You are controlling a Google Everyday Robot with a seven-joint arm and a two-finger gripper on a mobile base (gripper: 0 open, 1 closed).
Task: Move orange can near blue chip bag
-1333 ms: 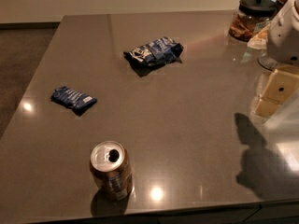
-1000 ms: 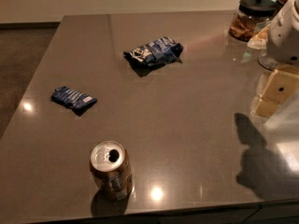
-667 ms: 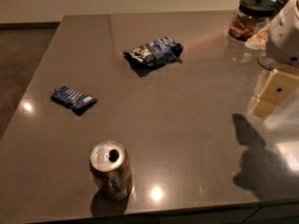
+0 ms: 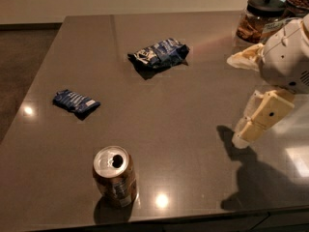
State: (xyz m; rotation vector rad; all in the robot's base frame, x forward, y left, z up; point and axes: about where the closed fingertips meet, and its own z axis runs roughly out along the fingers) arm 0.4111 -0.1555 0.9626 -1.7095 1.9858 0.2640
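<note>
The orange can (image 4: 114,175) stands upright at the lower left of the tabletop (image 4: 193,105), well apart from the blue chip bag (image 4: 159,54) at upper centre. The gripper (image 4: 246,132) hovers at the right edge; it is open.

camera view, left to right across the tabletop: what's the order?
small blue packet → orange can → blue chip bag → gripper, far right, well above the table.
</note>
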